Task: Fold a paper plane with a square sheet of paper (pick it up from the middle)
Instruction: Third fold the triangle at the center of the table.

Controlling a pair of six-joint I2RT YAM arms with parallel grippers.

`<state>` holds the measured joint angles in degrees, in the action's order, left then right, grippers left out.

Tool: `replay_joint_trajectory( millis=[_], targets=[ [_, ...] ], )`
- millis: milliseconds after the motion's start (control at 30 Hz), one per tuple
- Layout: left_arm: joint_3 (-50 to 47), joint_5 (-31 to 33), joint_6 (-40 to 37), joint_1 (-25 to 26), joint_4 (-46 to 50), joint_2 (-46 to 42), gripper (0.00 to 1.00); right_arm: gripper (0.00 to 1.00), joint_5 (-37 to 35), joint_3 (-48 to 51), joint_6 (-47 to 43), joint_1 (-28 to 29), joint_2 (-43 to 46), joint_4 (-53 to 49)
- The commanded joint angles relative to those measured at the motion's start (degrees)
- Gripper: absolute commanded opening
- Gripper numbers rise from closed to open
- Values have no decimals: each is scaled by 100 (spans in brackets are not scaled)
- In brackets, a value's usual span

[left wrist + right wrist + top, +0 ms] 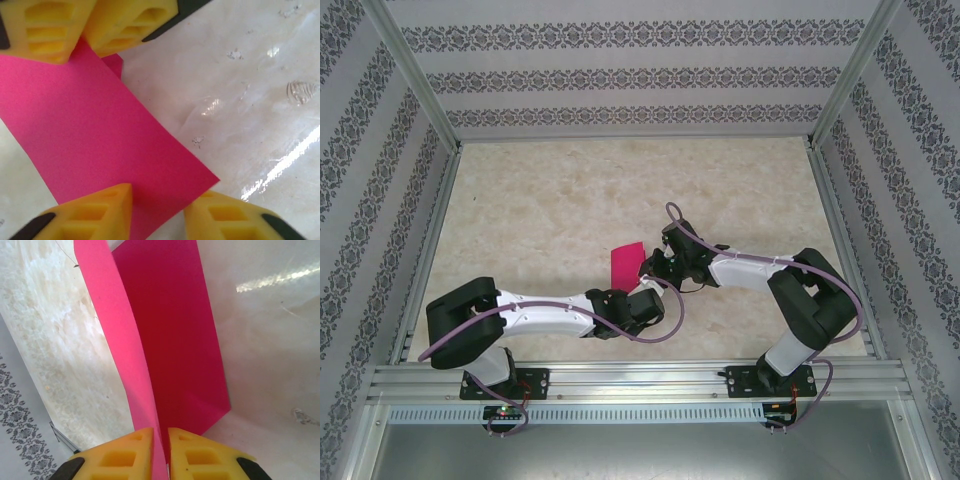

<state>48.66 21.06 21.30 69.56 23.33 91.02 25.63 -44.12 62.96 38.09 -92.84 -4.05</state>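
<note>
Part-open around the square sheet of paper's raised flap: R fingers (145, 450); L fingers (107, 210) part-open at its edge. Looks 1st fold only, rest tbd.

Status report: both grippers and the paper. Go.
Right gripper part-open around the folded pink paper, edge between its fingers. Left gripper open, at the paper's other end. Nothing in the way.

The top camera hangs high above the near edge, looking down and forward over the whole table (550, 200). Both wrist cameras sit very close above the table's middle, facing down at its surface. All three views share the pink paper (625, 264).
</note>
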Motion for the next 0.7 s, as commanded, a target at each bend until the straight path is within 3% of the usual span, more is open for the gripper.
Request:
replay_joint_trajectory(
  millis=[0,300,433,667],
  targets=[
    [47,196,6,58,-258,-254,25,18,32,95,-64,-65,219,110],
    [-189,-181,-28,-164,-462,-669,1,24,-83,227,-220,-119,449,-101],
    [-417,-625,-26,-399,-646,-932,0,33,-124,303,-267,-160,643,-112],
    [-876,-1850,-58,-1067,-969,-1245,0,32,-209,20,-817,-289,941,-573]
  ],
)
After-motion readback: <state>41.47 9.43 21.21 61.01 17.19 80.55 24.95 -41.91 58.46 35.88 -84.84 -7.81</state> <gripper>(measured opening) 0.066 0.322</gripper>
